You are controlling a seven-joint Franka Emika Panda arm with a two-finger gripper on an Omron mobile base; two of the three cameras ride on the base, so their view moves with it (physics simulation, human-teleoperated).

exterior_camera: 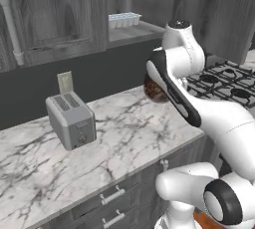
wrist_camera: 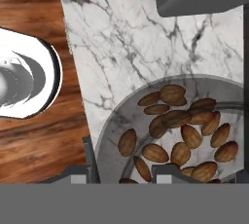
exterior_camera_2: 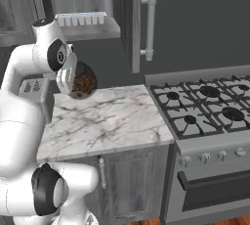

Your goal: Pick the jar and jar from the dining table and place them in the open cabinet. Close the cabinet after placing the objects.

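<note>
The two-finger gripper (wrist_camera: pixel 121 172) is clamping the squat round glass jar of brown almonds (exterior_camera_2: pixel 81 83), carrying it in the air above the white veined marble counter (exterior_camera_2: pixel 112 121). Smooth glass is likely slippery and breakable (and weighty), so gripping across its body seems safest.

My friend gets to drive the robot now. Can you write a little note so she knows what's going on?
Gripper: shut on the round jar of brown nuts, carried above the marble counter.
Where things are: toaster on the counter, stove beside it. The open cabinet has an ice tray on its shelf, above the jar.
Done: this jar is picked up.
Left: set it on the shelf, handle the other jar, then close the cabinet.
</note>
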